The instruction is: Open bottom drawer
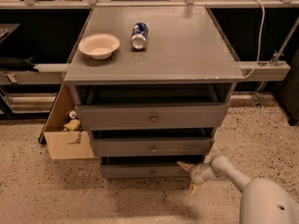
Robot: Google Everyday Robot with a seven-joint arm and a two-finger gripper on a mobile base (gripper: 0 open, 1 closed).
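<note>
The bottom drawer (pixel 145 171) is the slimmest grey front of three, lowest in the cabinet, with a small round knob (pixel 153 172) at its centre. Its front sits close under the middle drawer (pixel 152 147). My gripper (pixel 187 177) is at the drawer's right end, near the floor, on a white arm that comes in from the lower right. One pale finger (pixel 184 165) points at the drawer's right edge and the other (pixel 192 188) hangs down. The fingers are spread apart and hold nothing.
The top drawer (pixel 152 116) is the widest. A white bowl (pixel 98 45) and a blue can (pixel 139 35) on its side lie on the cabinet top (pixel 187 45). An open cardboard box (pixel 65 129) stands at the cabinet's left. The floor is speckled.
</note>
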